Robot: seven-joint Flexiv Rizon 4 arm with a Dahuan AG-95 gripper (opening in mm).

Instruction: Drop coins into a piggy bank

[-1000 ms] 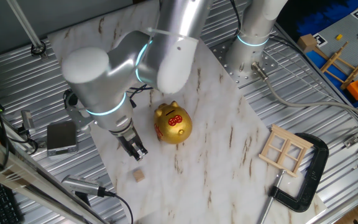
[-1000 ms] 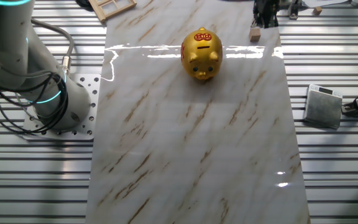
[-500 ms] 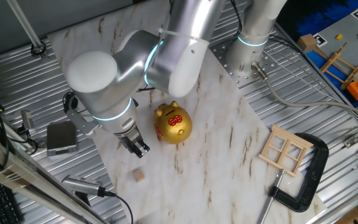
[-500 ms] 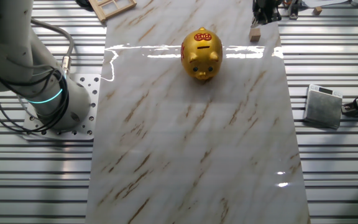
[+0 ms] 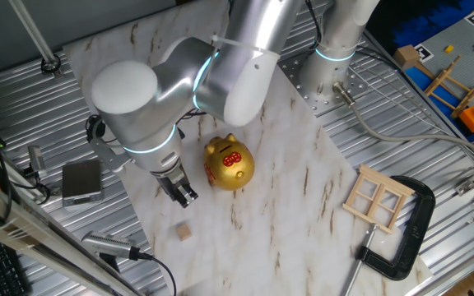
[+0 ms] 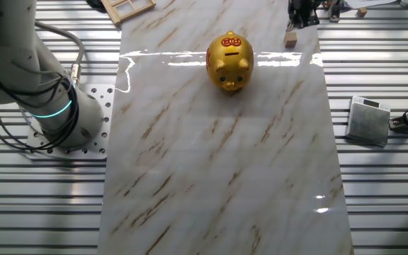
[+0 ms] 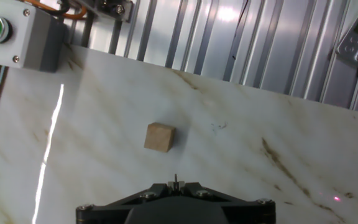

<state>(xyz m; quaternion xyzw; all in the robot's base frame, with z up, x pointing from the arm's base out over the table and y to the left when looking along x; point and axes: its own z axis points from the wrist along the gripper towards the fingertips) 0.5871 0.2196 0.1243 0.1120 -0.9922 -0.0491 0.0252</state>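
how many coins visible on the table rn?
None. A small wooden cube lies on the marble slab, just ahead of the gripper, apart from the piggy bank. Coins may be hidden behind the arm.

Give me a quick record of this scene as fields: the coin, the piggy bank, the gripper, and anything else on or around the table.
coin: none seen; a small tan wooden cube sits on the marble board, not held
piggy bank: gold pig with a red patch, upright on the board, apart from the cube
gripper: above the board between pig and cube, holding nothing; jaws closed
surface: white marble-patterned board on a ribbed metal table
other items: wooden window frame, black C-clamp, grey box beside the board
task state: no coin in sight
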